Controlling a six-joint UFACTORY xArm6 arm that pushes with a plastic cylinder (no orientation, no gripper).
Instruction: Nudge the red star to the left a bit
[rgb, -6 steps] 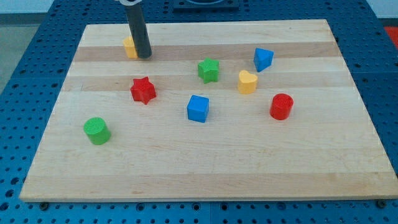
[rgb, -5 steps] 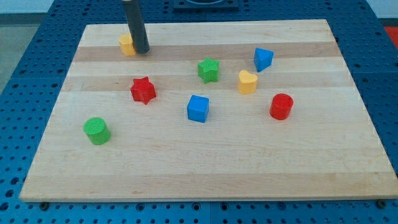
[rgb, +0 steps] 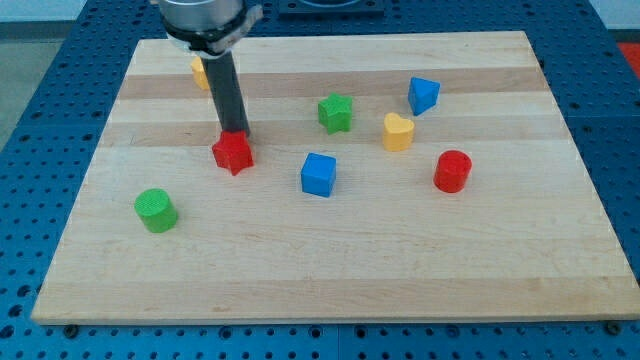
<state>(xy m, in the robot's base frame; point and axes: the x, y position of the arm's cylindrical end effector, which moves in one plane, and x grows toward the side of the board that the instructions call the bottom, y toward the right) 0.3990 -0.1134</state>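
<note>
The red star (rgb: 232, 153) lies on the wooden board (rgb: 330, 260), left of the middle. My tip (rgb: 237, 133) is right at the star's top edge, on its upper right side, apparently touching it. The dark rod rises from there toward the view's top left and hides part of a yellow block (rgb: 200, 71) near the board's top edge.
A green cylinder (rgb: 156, 210) lies lower left of the star. A blue cube (rgb: 319, 174) lies to its right. Further right are a green star (rgb: 336, 112), a yellow heart (rgb: 398, 131), a blue triangular block (rgb: 423, 95) and a red cylinder (rgb: 452, 171).
My tip has moved from beside the yellow block at the top down to the red star's upper edge. The star has barely shifted. The yellow block has shifted slightly to the left; the other blocks have not moved.
</note>
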